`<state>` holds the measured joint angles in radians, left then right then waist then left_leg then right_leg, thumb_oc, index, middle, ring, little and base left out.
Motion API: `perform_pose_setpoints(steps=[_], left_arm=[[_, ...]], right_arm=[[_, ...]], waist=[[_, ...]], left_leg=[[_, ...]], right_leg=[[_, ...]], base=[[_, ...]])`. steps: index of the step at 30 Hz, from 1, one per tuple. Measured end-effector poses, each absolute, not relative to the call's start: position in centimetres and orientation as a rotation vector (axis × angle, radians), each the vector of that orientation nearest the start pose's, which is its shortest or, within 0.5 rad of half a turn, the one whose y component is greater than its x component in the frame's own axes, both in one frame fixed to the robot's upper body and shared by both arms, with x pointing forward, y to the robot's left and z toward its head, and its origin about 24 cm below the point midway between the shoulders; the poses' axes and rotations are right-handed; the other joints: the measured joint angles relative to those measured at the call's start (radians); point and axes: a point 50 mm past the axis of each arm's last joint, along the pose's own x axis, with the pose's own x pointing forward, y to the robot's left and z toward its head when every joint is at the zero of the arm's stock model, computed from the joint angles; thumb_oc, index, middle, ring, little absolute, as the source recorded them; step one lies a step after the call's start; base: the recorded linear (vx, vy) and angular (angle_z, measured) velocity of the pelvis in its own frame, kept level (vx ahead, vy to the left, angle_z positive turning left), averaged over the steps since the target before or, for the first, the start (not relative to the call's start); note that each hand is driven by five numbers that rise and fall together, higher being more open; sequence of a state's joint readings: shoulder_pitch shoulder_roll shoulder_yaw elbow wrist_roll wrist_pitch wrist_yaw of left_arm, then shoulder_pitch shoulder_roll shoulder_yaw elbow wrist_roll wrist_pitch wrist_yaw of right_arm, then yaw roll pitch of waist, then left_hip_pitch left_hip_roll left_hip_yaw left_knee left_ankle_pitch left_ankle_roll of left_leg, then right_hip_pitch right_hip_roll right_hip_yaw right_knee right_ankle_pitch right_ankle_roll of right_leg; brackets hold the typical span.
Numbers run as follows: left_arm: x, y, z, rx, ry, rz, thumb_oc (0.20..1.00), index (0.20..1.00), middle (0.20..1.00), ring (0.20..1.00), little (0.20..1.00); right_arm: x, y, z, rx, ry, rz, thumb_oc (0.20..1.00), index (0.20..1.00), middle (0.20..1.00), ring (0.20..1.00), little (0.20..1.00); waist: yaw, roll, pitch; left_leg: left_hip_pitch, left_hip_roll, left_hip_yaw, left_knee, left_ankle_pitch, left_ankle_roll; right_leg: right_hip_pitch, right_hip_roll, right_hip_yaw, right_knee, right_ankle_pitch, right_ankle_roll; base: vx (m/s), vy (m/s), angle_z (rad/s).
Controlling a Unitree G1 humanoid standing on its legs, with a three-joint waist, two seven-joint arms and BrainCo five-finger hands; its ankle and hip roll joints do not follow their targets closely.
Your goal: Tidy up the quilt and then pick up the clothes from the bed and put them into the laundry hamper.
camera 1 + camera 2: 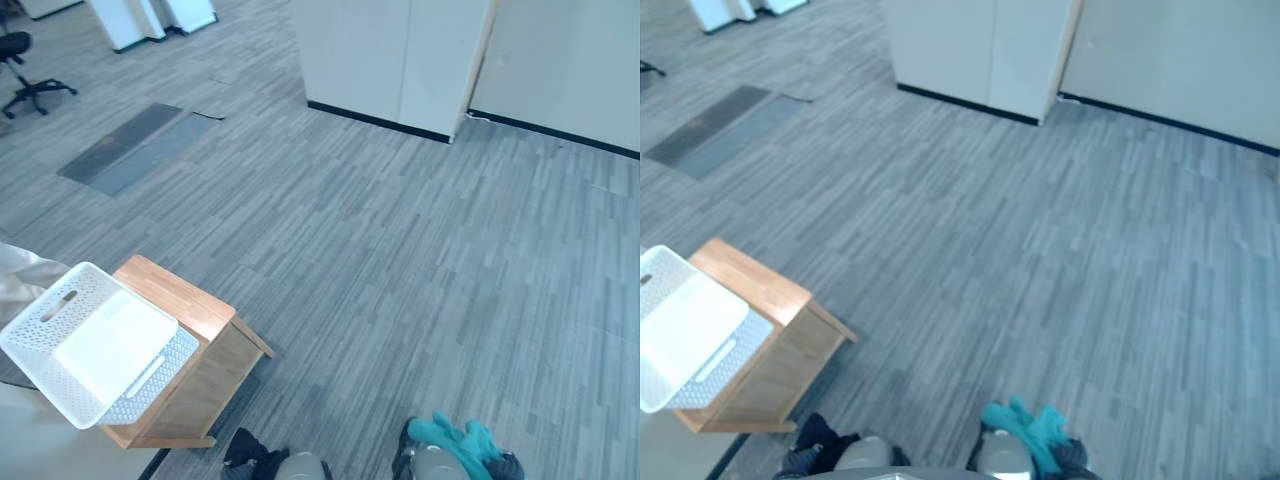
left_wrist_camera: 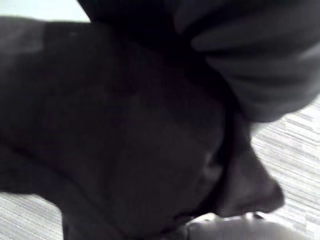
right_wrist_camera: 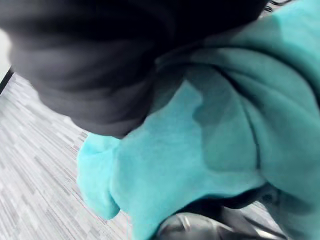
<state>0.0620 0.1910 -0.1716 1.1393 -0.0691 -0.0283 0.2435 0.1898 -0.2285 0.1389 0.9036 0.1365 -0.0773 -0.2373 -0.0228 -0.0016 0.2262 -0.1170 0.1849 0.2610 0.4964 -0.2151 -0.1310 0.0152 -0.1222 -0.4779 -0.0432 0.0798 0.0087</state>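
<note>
Though wrapped around both arms, clothes (image 1: 455, 440) half cropped.

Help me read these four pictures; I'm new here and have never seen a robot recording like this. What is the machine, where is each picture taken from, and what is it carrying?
This is a two-legged humanoid robot with two arms ending in hands. The two wide pictures come from a stereo camera on its head, looking down at grey carpet floor. To its left stands a small wooden table bearing a white perforated laundry hamper. The two close-up pictures come from cameras on each wrist. The right wrist view is taken up by a teal garment, which also shows at the right arm's end in the head views, so the right arm seems to carry it. The left wrist view shows dark cloth, also seen low by the left arm. Cloth hides both hands' fingers, so I cannot tell the grip.
</note>
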Motion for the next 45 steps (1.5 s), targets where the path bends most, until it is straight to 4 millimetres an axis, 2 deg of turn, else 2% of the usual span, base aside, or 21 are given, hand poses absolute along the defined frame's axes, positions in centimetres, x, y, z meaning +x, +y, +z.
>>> perform_pose_setpoints(steps=[2,3,5,6,11,13,14,18,20,23,25,27,28,30,31,32,33,35,37,42,45], left_arm=[[8.8,21.7,-16.1,0.333,1.137,0.206,0.200,0.200,0.200,0.200,0.200],[9.1,21.6,-16.0,0.334,1.129,0.201,0.200,0.200,0.200,0.200,0.200],[9.4,21.4,-15.9,0.338,1.114,0.187,0.200,0.200,0.200,0.200,0.200],[10.1,21.7,-15.7,0.349,1.096,0.189,0.200,0.200,0.200,0.200,0.200],[13.9,21.4,-14.3,0.340,0.959,0.178,0.200,0.200,0.200,0.200,0.200],[13.8,21.5,-14.3,0.344,0.962,0.180,0.200,0.200,0.200,0.200,0.200],[9.6,23.3,-15.3,0.379,1.082,0.211,0.200,0.200,0.200,0.200,0.200],[11.1,22.6,-15.0,0.368,1.040,0.122,0.200,0.200,0.200,0.200,0.200],[12.6,22.2,-14.5,0.388,0.988,0.093,0.200,0.200,0.200,0.200,0.200],[12.5,21.9,-14.6,0.384,0.991,0.086,0.200,0.200,0.200,0.200,0.200],[11.7,21.8,-14.9,0.385,1.015,0.080,0.200,0.200,0.200,0.200,0.200],[11.3,21.6,-15.2,0.389,1.046,0.070,0.200,0.200,0.200,0.200,0.200],[11.2,21.6,-15.3,0.406,1.054,0.060,0.200,0.200,0.200,0.200,0.200],[11.6,21.8,-15.1,0.429,1.043,0.053,0.200,0.200,0.200,0.200,0.200],[11.4,22.5,-15.0,0.438,1.049,0.067,0.200,0.200,0.200,0.200,0.200],[11.3,22.8,-15.0,0.445,1.060,0.073,0.200,0.200,0.200,0.200,0.200],[11.1,22.4,-15.1,0.438,1.069,0.065,0.200,0.200,0.200,0.200,0.200],[12.1,22.9,-14.8,0.443,1.047,0.081,0.200,0.200,0.200,0.200,0.200],[14.1,23.0,-14.1,0.472,0.995,0.074,0.200,0.200,0.200,0.200,0.200],[14.9,23.0,-13.6,0.476,0.940,0.094,0.200,0.200,0.200,0.200,0.200],[14.2,22.4,-14.1,0.463,0.973,0.085,0.200,0.200,0.200,0.200,0.200]], right_arm=[[9.5,-23.0,-14.4,-0.266,0.972,-0.266,0.200,0.200,0.200,0.200,0.200],[10.2,-22.6,-14.3,-0.281,0.958,-0.235,0.200,0.200,0.200,0.200,0.200],[10.7,-22.4,-14.2,-0.274,0.941,-0.222,0.200,0.200,0.200,0.200,0.200],[10.7,-21.8,-14.3,-0.258,0.941,-0.210,0.200,0.200,0.200,0.200,0.200],[10.5,-20.8,-14.6,-0.249,0.956,-0.158,0.200,0.200,0.200,0.200,0.200],[11.1,-20.7,-14.5,-0.249,0.943,-0.151,0.200,0.200,0.200,0.200,0.200],[11.0,-20.5,-14.6,-0.267,0.953,-0.135,0.200,0.200,0.200,0.200,0.200],[11.0,-19.5,-15.2,-0.490,0.997,0.119,0.200,0.200,0.200,0.200,0.200],[12.2,-19.4,-14.9,-0.559,0.954,0.162,0.200,0.200,0.200,0.200,0.200],[13.6,-20.6,-14.1,-0.625,0.906,0.167,0.200,0.200,0.200,0.200,0.200],[14.0,-21.1,-13.9,-0.646,0.903,0.163,0.200,0.200,0.200,0.200,0.200],[14.3,-21.9,-13.6,-0.667,0.896,0.150,0.200,0.200,0.200,0.200,0.200],[14.6,-22.0,-13.5,-0.676,0.893,0.148,0.200,0.200,0.200,0.200,0.200],[14.9,-21.7,-13.4,-0.683,0.874,0.158,0.200,0.200,0.200,0.200,0.200],[15.0,-20.8,-13.5,-0.671,0.866,0.171,0.200,0.200,0.200,0.200,0.200],[15.1,-19.7,-13.8,-0.651,0.864,0.185,0.200,0.200,0.200,0.200,0.200],[15.5,-20.0,-13.6,-0.663,0.859,0.181,0.200,0.200,0.200,0.200,0.200],[16.4,-18.4,-13.3,-0.647,0.805,0.214,0.200,0.200,0.200,0.200,0.200],[18.6,-18.0,-12.1,-0.654,0.732,0.211,0.200,0.200,0.200,0.200,0.200],[19.7,-18.1,-10.9,-0.660,0.656,0.211,0.200,0.200,0.200,0.200,0.200],[19.7,-18.7,-11.0,-0.671,0.669,0.204,0.200,0.200,0.200,0.200,0.200]], waist=[[-0.001,0.005,0.005],[0.011,0.002,0.004],[0.017,0.011,0.006],[-0.002,0.007,0.008],[-0.003,-0.040,0.011],[0.003,-0.040,0.011],[0.023,-0.066,-0.032],[0.084,-0.083,-0.012],[0.120,-0.082,0.018],[0.154,-0.050,0.041],[0.164,-0.041,0.043],[0.159,-0.025,0.044],[0.160,-0.021,0.044],[0.161,-0.032,0.050],[0.163,-0.067,0.052],[0.164,-0.101,0.054],[0.164,-0.085,0.055],[0.140,-0.088,0.060],[0.103,-0.041,0.114],[0.078,-0.018,0.106],[0.072,-0.009,0.081]], left_leg=[[-0.001,-0.003,-0.024,-0.205,0.046,0.002],[0.039,-0.039,-0.054,-0.378,0.102,0.009],[0.079,-0.056,-0.075,-0.469,0.250,0.056],[0.112,-0.072,-0.068,-0.496,0.262,0.063],[0.177,-0.133,-0.078,-0.576,0.277,0.085],[0.189,-0.143,-0.081,-0.578,0.267,0.098],[0.172,-0.149,-0.077,-0.584,0.273,0.096],[0.150,-0.130,-0.082,-0.437,0.237,0.068],[0.055,-0.093,-0.101,-0.213,0.206,0.017],[-0.051,-0.031,-0.086,-0.014,0.204,-0.021],[-0.058,-0.024,-0.038,-0.058,0.190,-0.021],[-0.018,-0.041,-0.011,-0.222,0.194,-0.014],[0.030,-0.053,0.016,-0.374,0.225,0.006],[0.065,-0.073,0.050,-0.450,0.280,0.032],[0.072,-0.102,0.064,-0.458,0.300,0.058],[0.069,-0.130,0.075,-0.406,0.258,0.111],[0.068,-0.111,0.097,-0.346,0.195,0.141],[0.068,-0.103,0.099,-0.349,0.166,0.165],[0.082,-0.090,0.099,-0.359,0.157,0.193],[0.137,-0.116,0.082,-0.479,0.165,0.178],[0.135,-0.144,0.043,-0.478,0.168,0.178]], right_leg=[[0.043,0.019,0.038,-0.039,0.023,0.004],[0.040,0.016,0.054,-0.040,0.021,0.011],[0.057,0.021,0.077,-0.039,0.023,0.022],[0.079,0.008,0.066,-0.038,0.022,0.030],[0.094,-0.042,0.051,-0.012,0.025,0.035],[0.104,-0.051,0.049,-0.004,0.027,0.038],[0.108,-0.059,0.050,-0.037,0.005,0.103],[0.147,-0.051,0.037,-0.044,-0.005,0.090],[0.173,-0.037,0.019,-0.045,-0.033,0.067],[0.187,-0.011,-0.008,-0.045,-0.043,0.044],[0.177,-0.014,-0.008,-0.045,-0.043,0.044],[0.163,-0.011,-0.005,-0.045,-0.043,0.044],[0.154,-0.012,-0.005,-0.045,-0.043,0.045],[0.142,-0.023,0.000,-0.045,-0.042,0.046],[0.137,-0.037,0.009,-0.042,-0.047,0.059],[0.110,-0.081,0.029,0.024,-0.053,0.105],[0.062,-0.103,0.041,0.148,-0.074,0.146],[-0.019,-0.113,0.025,0.288,-0.039,0.155],[-0.192,-0.205,0.023,0.619,-0.002,0.212],[-0.131,-0.161,-0.040,0.220,-0.029,0.171],[-0.076,-0.192,0.083,-0.045,-0.017,0.179]], base=[[0.12,0.315,-0.41],[0.10,0.235,-0.88],[0.07,0.192,-0.66],[0.07,0.146,0.07],[0.07,0.087,0.14],[0.09,0.066,0.13],[0.05,-0.003,0.06],[0.01,-0.052,-0.02],[0.07,-0.079,0.25],[0.18,-0.019,0.15],[0.23,0.115,-0.06],[0.39,0.259,0.01],[0.20,0.144,0.05],[0.33,0.207,0.08],[0.47,0.350,0.01],[0.35,0.287,-0.18],[0.15,0.300,-0.33],[0.23,0.312,-0.22],[0.36,0.093,0.18],[0.35,-0.078,0.29],[0.55,-0.199,0.44]])
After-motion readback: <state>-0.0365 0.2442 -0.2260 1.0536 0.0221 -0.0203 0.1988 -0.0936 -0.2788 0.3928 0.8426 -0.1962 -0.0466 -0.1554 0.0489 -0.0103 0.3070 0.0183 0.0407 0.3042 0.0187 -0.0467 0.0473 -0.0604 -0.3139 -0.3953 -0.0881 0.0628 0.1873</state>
